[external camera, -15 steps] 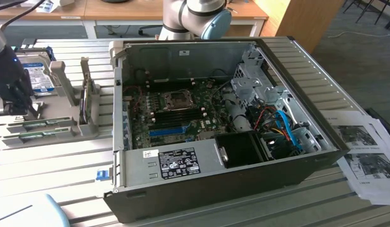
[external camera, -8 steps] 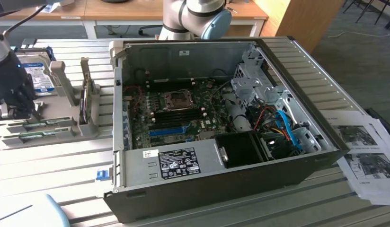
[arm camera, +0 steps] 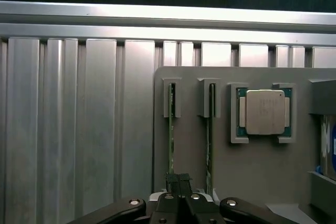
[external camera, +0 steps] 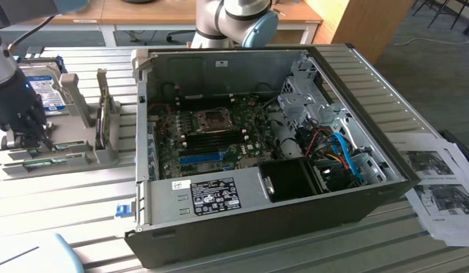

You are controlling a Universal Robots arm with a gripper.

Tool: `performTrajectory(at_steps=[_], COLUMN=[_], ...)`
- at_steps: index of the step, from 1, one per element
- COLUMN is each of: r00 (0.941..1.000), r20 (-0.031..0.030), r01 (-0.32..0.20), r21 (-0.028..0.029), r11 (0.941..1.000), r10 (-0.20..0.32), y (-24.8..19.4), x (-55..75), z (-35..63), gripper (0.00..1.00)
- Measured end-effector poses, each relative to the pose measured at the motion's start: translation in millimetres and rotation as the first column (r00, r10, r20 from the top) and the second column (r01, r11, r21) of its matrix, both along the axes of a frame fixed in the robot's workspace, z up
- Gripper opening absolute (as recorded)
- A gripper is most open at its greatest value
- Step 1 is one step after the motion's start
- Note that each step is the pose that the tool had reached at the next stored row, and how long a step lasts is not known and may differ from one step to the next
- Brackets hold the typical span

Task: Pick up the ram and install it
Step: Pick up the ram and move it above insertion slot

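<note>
The ram (arm camera: 171, 129) is a thin green stick standing on edge in a slot of the grey fixture (arm camera: 252, 171). A second, matching stick (arm camera: 211, 129) stands in the slot beside it. My gripper (arm camera: 179, 182) is at the near end of the first stick, its dark fingertips close together just above the stick's edge, and the stick still sits in its slot. In the exterior view the gripper (external camera: 31, 139) is low over the fixture, left of the open computer case (external camera: 242, 222). Inside the case lies the motherboard with its bright blue slot (external camera: 200, 157).
A processor chip (arm camera: 264, 111) rests in its own holder on the fixture. A silver hard drive (external camera: 46, 94) with a blue-and-white label stands upright behind the gripper. Printed sheets (external camera: 439, 182) lie on the exterior view's right. The ribbed metal tabletop (arm camera: 79, 129) spreads around the fixture.
</note>
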State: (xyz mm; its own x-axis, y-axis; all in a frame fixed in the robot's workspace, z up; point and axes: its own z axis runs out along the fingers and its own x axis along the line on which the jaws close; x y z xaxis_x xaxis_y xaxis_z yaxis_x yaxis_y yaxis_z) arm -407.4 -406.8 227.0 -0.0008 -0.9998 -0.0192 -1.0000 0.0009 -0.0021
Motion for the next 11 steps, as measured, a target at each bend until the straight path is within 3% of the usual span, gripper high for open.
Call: performTrajectory(at_steps=[11], r00=[1.0], r20=[0.0002], r01=[0.0], r21=[-0.0001], r11=[1.0], r10=[0.0], y=[0.0], x=[0.0], z=[-2.6], gripper=[0.09])
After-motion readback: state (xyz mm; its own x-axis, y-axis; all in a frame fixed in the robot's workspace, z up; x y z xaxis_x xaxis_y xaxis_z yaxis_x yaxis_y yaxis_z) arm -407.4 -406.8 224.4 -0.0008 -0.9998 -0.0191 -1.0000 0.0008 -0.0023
